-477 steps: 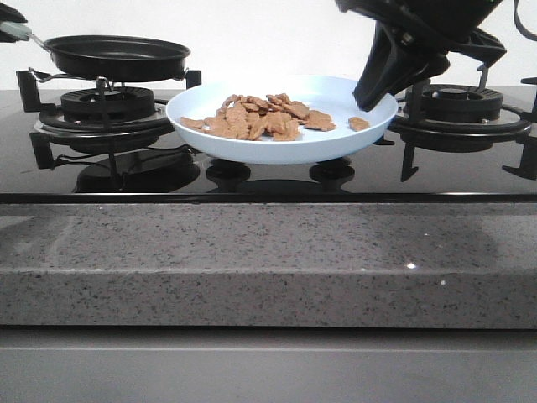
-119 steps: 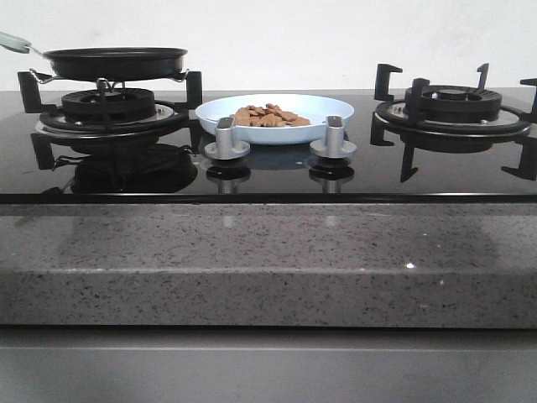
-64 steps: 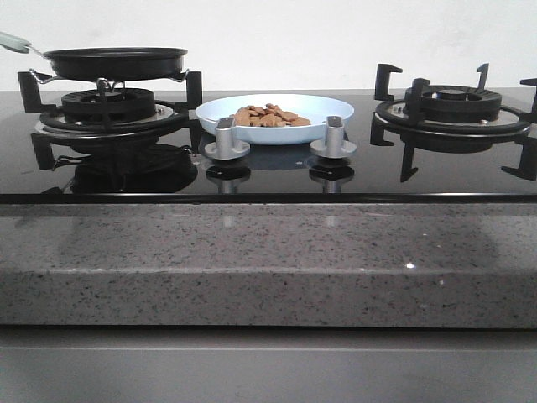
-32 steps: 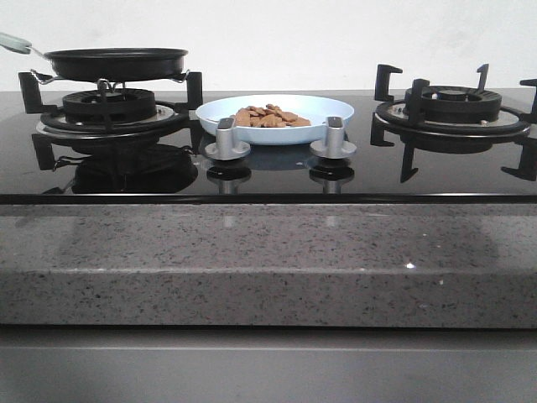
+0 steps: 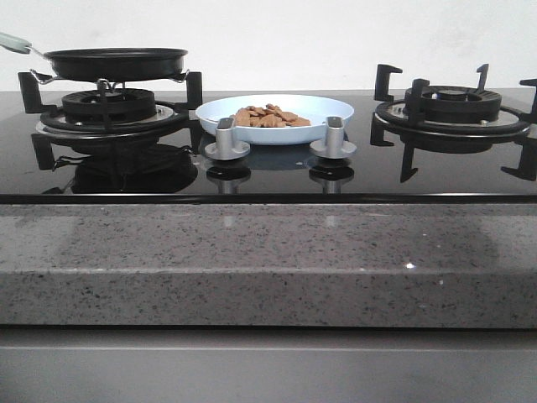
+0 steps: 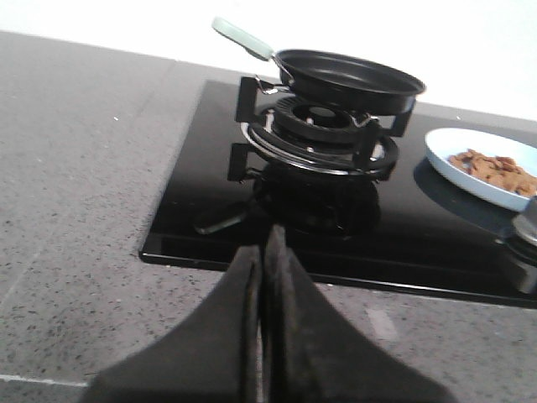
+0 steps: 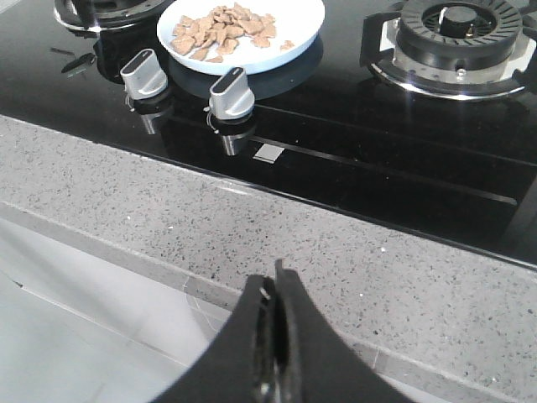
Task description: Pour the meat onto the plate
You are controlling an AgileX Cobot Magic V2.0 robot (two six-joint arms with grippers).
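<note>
The pale-blue plate (image 5: pixel 275 117) sits on the black glass hob between the two burners, behind the two knobs. A heap of light-brown meat pieces (image 5: pixel 270 117) lies on it. The plate (image 7: pixel 302 25) and meat (image 7: pixel 222 29) also show in the right wrist view, and the plate (image 6: pixel 470 175) and meat (image 6: pixel 495 169) in the left wrist view. My left gripper (image 6: pixel 263 252) is shut and empty over the grey counter in front of the hob's left corner. My right gripper (image 7: pixel 275 290) is shut and empty over the counter's front edge. Neither gripper shows in the front view.
A black frying pan (image 5: pixel 116 62) with a pale-green handle rests empty on the left burner (image 5: pixel 109 107). The right burner (image 5: pixel 453 105) is bare. Two silver knobs (image 5: pixel 226 139) (image 5: pixel 334 138) stand in front of the plate. A speckled grey counter (image 5: pixel 268 260) runs along the front.
The plate with the meat was held up near the camera by the right gripper 7.4 s ago; it now rests on the hob and the arms are out of the front view. Nothing on the hob has moved over the last two seconds.
</note>
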